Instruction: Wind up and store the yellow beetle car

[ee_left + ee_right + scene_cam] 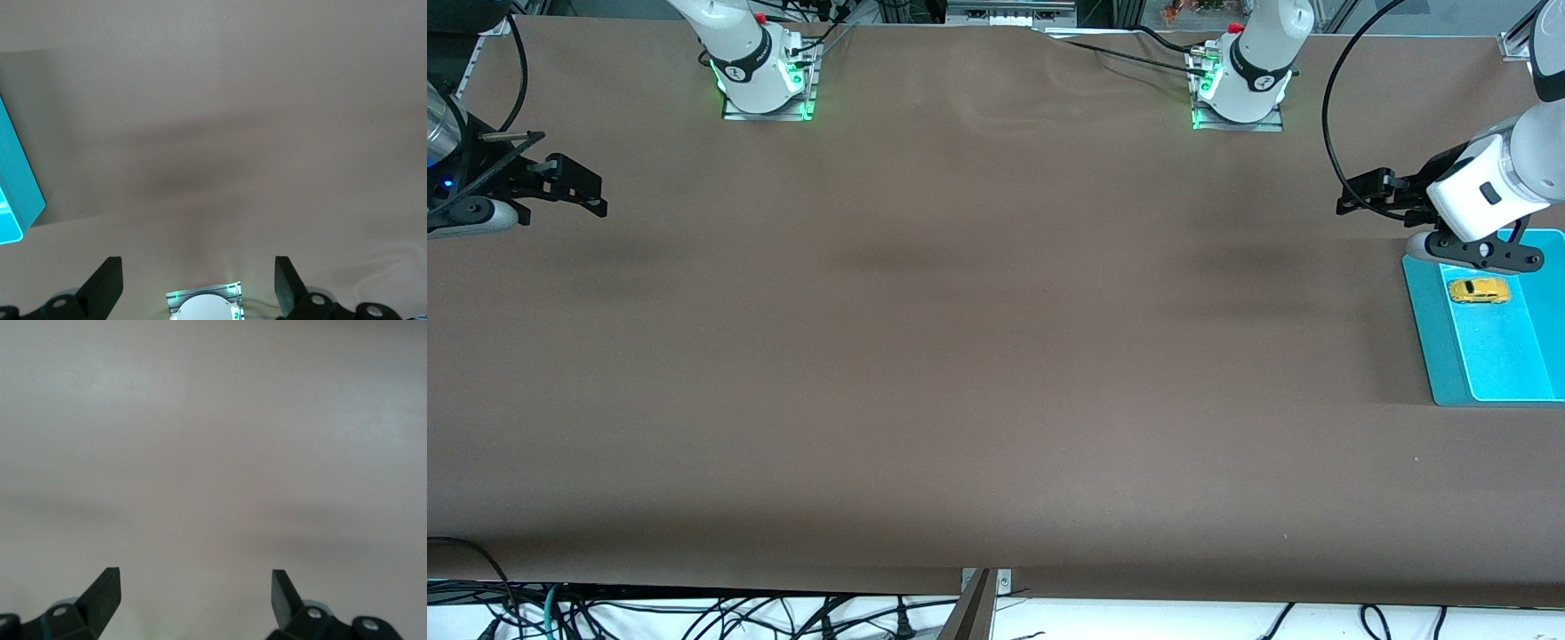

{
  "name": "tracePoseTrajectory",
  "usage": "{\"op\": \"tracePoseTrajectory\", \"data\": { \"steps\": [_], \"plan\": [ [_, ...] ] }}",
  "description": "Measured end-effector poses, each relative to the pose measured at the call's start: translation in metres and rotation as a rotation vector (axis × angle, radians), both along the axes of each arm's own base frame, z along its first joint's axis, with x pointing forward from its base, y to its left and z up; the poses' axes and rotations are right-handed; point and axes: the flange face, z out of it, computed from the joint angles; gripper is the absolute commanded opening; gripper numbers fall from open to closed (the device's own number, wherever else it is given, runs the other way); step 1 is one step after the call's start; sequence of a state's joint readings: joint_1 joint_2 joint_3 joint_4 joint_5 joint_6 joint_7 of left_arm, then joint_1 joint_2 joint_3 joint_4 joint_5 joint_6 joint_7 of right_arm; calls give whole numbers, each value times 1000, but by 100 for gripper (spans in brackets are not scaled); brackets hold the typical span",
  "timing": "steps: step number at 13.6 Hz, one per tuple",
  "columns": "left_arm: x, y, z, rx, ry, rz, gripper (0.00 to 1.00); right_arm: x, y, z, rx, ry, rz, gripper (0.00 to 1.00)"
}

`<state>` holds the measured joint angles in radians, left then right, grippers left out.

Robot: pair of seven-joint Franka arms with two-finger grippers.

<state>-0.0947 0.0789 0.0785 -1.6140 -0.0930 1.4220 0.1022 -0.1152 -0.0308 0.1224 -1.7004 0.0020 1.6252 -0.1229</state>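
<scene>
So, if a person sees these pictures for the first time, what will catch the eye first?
Most likely the bright turquoise tray at the left arm's end of the brown table, with the tiny yellow beetle car lying inside it. Next, the left gripper hangs beside the tray with open fingers, holding nothing. The right gripper waits, also open, over the right arm's end of the table.
</scene>
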Motion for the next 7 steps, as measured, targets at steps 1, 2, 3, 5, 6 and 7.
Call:
{"op": "tracePoseTrajectory", "data": {
  "steps": [1,2,3,5,6,7],
  "plan": [
    [3,0,-3,1,-5,1,100,0,0,0,0,0,0,100],
    [6,0,-5,2,-17,3,100,0,0,0,0,0,0,100],
    [9,0,-6,2,-28,4,100,0,0,0,0,0,-1,100],
    [11,0,-7,2,-35,5,100,0,0,0,0,0,-1,100],
    [11,0,-7,2,-38,5,100,0,0,0,0,0,-1,100],
    [12,1,-7,8,-45,5,100,0,0,0,0,0,-1,100]
  ]
}}
